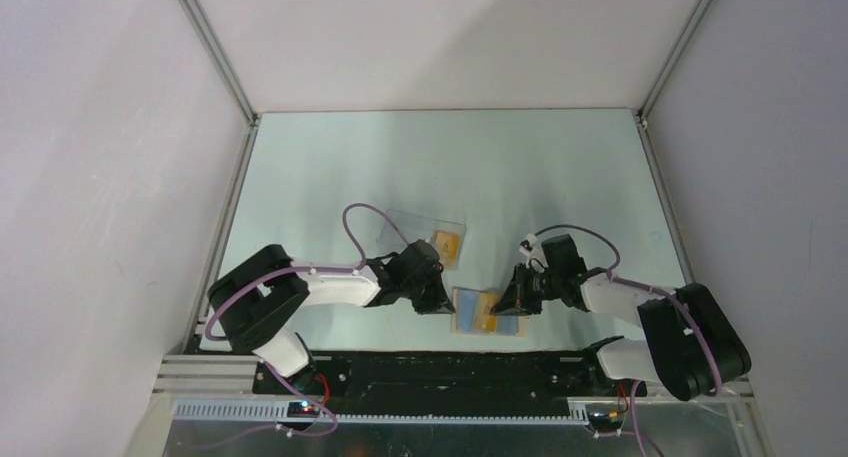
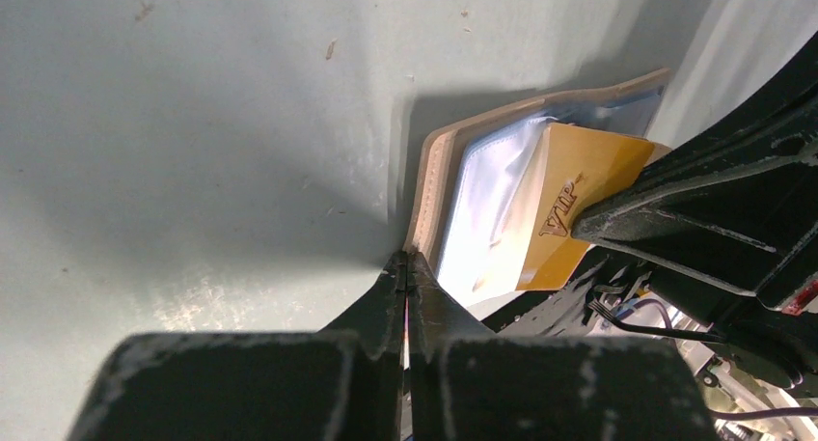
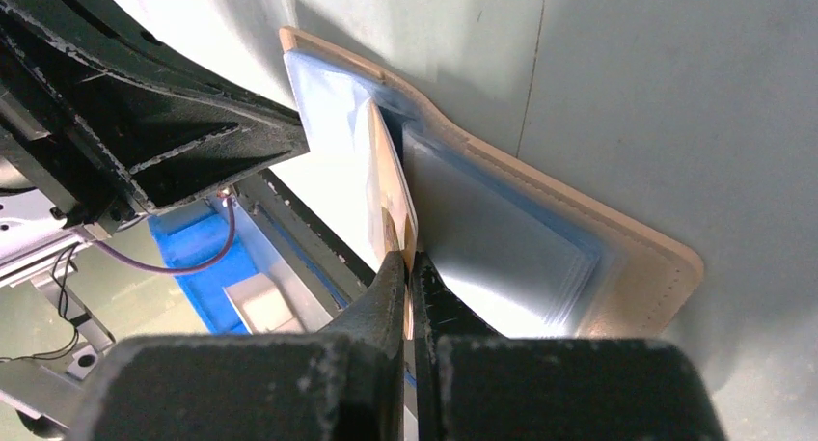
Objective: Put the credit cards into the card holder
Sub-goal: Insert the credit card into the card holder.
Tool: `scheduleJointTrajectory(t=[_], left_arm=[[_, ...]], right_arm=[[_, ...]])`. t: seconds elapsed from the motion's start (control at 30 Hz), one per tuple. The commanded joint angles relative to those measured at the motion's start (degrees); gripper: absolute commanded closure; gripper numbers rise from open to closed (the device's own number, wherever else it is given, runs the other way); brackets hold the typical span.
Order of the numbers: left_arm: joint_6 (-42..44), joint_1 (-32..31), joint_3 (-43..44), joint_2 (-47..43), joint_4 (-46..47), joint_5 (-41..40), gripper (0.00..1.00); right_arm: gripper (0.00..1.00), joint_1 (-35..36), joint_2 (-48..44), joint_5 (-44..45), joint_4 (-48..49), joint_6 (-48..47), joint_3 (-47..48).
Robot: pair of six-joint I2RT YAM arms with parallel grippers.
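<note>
The card holder [image 1: 514, 327] lies open near the table's front edge, tan outside [image 3: 639, 260], with blue lining and clear sleeves inside. My right gripper [image 3: 405, 258] is shut on an orange credit card [image 3: 390, 202], held edge-on with its far end down among the sleeves. From the left wrist, the same credit card [image 2: 579, 176] shows gold "VIP" lettering, with the right gripper [image 2: 680, 209] clamped on its end. My left gripper [image 2: 406, 259] is shut, its tips against the card holder's tan edge [image 2: 436, 176]; nothing shows between them. In the top view, the left gripper [image 1: 437, 303] and right gripper [image 1: 511, 299] flank the card holder.
A clear plastic box [image 1: 415, 225] lies just behind the left gripper, with another orange card [image 1: 447, 247] at its right end. The black front rail [image 1: 430, 362] runs close below the card holder. Enclosure walls bound the table on three sides.
</note>
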Motion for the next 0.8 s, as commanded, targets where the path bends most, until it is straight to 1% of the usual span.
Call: scheduleJointTrajectory(t=[0.0, 0.17, 0.37, 0.57, 0.77], left_arm=[[0.4, -0.5, 1.4, 1.6, 0.2, -1.1, 1.00], [0.5, -0.5, 1.5, 1.6, 0.2, -1.0, 1.00], [0.6, -0.4, 1.8, 2.0, -1.5, -0.9, 1.00], [0.5, -0.4, 1.8, 2.2, -1.6, -0.8, 1.00], [0.5, -0.4, 1.9, 2.3, -1.7, -0.8, 1.00]], right_arm=[[1.00, 1.4, -3.2, 3.2, -9.2, -1.2, -0.3], [1.00, 1.6, -7.2, 5.1, -10.8, -0.1, -0.5], [1.00, 2.3, -5.6, 4.6, -9.4, 0.6, -1.3], [1.00, 2.4, -5.4, 5.9, -9.6, 1.9, -2.7], [1.00, 1.6, -8.3, 8.1, -11.2, 2.3, -3.0]])
